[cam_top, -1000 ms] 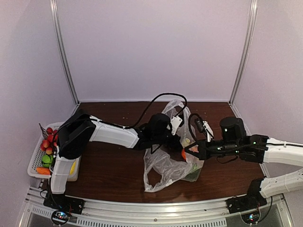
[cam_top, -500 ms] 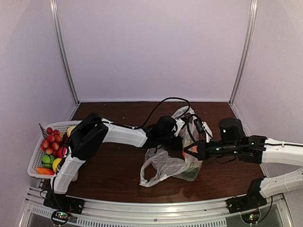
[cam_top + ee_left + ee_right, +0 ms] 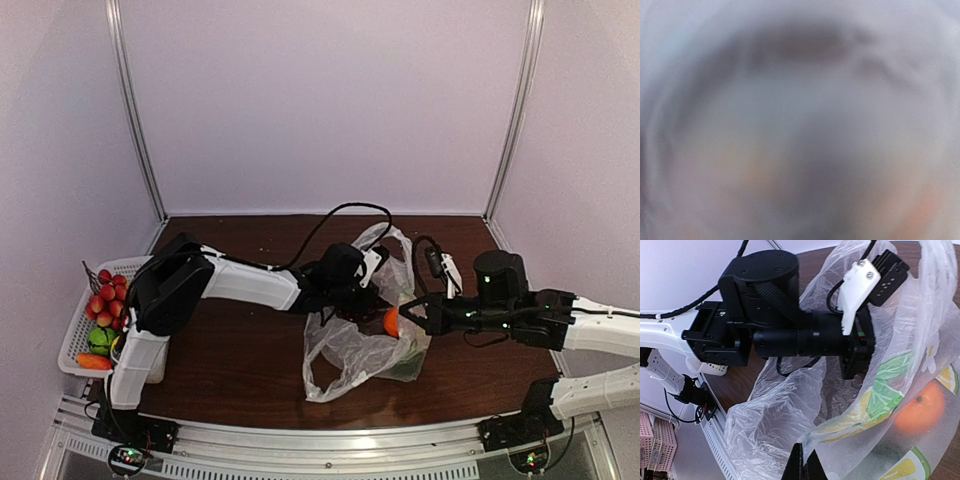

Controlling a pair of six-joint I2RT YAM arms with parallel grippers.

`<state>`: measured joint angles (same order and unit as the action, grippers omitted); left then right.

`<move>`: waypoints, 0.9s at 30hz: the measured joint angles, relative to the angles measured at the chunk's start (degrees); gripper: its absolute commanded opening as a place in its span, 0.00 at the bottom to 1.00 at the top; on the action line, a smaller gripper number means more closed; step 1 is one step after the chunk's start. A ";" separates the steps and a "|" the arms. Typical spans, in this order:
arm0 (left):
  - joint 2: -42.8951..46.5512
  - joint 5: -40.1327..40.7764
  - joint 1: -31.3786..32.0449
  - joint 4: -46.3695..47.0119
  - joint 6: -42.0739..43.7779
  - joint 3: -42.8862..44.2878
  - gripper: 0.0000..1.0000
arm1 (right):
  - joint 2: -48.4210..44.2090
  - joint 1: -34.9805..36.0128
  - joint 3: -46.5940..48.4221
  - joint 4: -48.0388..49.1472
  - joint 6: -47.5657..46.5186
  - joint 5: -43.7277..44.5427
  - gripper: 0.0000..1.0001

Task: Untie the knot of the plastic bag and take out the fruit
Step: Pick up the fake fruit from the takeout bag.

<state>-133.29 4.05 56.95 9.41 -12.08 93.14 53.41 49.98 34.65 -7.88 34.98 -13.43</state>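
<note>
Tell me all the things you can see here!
table: one, dark brown, under everything.
plastic bag: one, clear, middle of the table.
orange: one, orange, inside the bag.
basket: one, white, at the table's left edge.
fruit in basket: several red, some green, piled together.
left arm: one, white and black, tip inside the bag.
right gripper: one, black, pinching the bag's edge.
</note>
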 measured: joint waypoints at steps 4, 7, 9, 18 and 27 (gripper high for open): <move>5.60 -1.25 -0.02 0.35 -0.37 -6.71 0.00 | -0.87 -0.04 0.00 -2.05 0.72 4.00 0.00; 9.66 -2.21 0.02 1.16 -1.11 -10.58 0.00 | -0.85 -0.20 0.00 -3.19 1.46 6.91 0.00; 12.02 -2.64 0.26 1.40 -1.44 -12.35 0.00 | -0.85 -0.20 0.00 -3.23 1.73 8.02 0.00; 18.38 -4.66 2.95 2.03 -1.60 -16.44 0.00 | -0.72 -0.20 -0.15 -2.67 3.48 9.68 0.00; 23.76 -4.94 6.49 -1.11 -1.57 -22.88 0.00 | -1.73 -0.22 -0.17 -1.55 4.72 14.14 0.00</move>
<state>-109.54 -0.89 63.44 8.29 -13.65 70.26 51.68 49.76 34.48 -9.43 39.70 0.71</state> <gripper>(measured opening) 0.103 0.009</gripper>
